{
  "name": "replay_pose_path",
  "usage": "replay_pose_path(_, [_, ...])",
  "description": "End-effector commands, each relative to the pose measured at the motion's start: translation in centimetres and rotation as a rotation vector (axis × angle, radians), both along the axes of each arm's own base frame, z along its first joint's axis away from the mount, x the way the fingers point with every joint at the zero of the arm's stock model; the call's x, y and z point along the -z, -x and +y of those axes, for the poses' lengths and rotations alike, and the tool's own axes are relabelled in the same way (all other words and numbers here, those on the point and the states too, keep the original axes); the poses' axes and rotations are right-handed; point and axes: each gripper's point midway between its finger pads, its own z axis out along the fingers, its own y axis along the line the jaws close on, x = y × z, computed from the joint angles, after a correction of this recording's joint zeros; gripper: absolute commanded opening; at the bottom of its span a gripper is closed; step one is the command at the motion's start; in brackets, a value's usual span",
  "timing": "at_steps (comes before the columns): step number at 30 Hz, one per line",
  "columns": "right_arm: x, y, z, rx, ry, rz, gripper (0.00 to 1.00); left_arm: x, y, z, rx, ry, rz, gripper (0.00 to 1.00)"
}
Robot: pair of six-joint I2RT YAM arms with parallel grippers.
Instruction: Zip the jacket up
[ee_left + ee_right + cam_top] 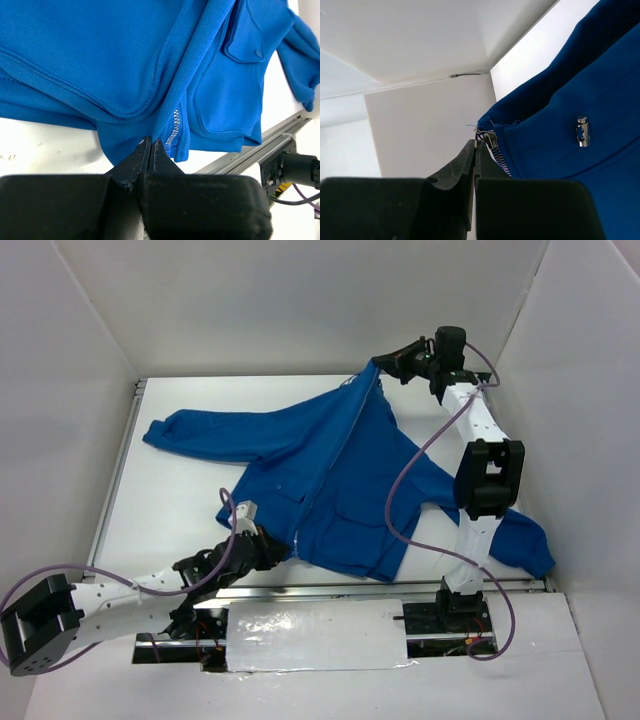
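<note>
The royal-blue jacket lies front up across the white table, collar toward the far right corner and hem toward me. Its pale zipper runs closed from hem to collar. My left gripper is shut on the hem just beside the zipper's bottom teeth. My right gripper holds the collar top lifted off the table. In the right wrist view its jaws are shut on the small metal pull, with the slider at the collar's top edge.
White enclosure walls surround the table on three sides. An aluminium rail runs along the near edge, with a foil patch below it. Purple cables loop over the jacket's right side. A metal toggle hangs on the collar.
</note>
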Motion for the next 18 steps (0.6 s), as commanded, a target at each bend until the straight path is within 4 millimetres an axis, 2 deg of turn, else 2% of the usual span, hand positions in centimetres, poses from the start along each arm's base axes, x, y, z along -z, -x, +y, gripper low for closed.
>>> replay_pose_path(1, [-4.2, -2.5, -2.8, 0.099, 0.038, -0.203, 0.0, 3.1, 1.9, 1.6, 0.053, -0.162, 0.083, 0.0])
replay_pose_path(5, [-2.9, -4.2, -2.4, 0.068, 0.039, -0.199, 0.0, 2.6, 1.4, 2.7, -0.014, -0.189, 0.089, 0.0])
replay_pose_path(6, [-3.9, -4.8, -2.3, 0.058, 0.036, -0.226, 0.02, 2.9, 1.6, 3.3, -0.03, -0.215, 0.104, 0.0])
replay_pose_path(7, [-1.7, -5.6, -2.0, 0.04, 0.024, -0.187, 0.06, 2.6, 1.3, 3.7, -0.058, -0.209, 0.099, 0.0])
replay_pose_path(9, [-1.1, -6.3, -1.7, 0.025, 0.009, -0.193, 0.06, 2.5, 1.2, 4.2, -0.088, -0.213, 0.104, 0.0])
replay_pose_path(10, [0.2, -6.8, -1.3, 0.016, 0.003, -0.179, 0.06, 2.6, 1.4, 4.6, -0.11, -0.214, 0.121, 0.0])
replay_pose_path(12, [0.3, -7.3, -1.0, 0.015, 0.007, -0.2, 0.06, 2.6, 1.3, 5.2, -0.139, -0.216, 0.123, 0.0])
replay_pose_path(13, [1.1, -7.6, -1.1, 0.018, 0.013, -0.184, 0.07, 2.8, 1.5, 5.6, -0.153, -0.226, 0.137, 0.03])
replay_pose_path(15, [0.8, -7.7, -1.1, 0.019, 0.016, -0.196, 0.16, 2.5, 1.3, 6.1, -0.191, -0.226, 0.138, 0.1])
replay_pose_path(16, [0.5, -7.7, -1.1, 0.019, 0.02, -0.205, 0.25, 2.8, 1.5, 6.7, -0.204, -0.248, 0.15, 0.15])
replay_pose_path(17, [-0.2, -7.6, -1.1, 0.025, 0.028, -0.214, 0.4, 2.6, 1.4, 6.9, -0.214, -0.249, 0.148, 0.19])
replay_pose_path(18, [-0.8, -7.5, -1.3, 0.031, 0.039, -0.221, 0.43, 1.9, 1.1, 6.8, -0.221, -0.239, 0.135, 0.22])
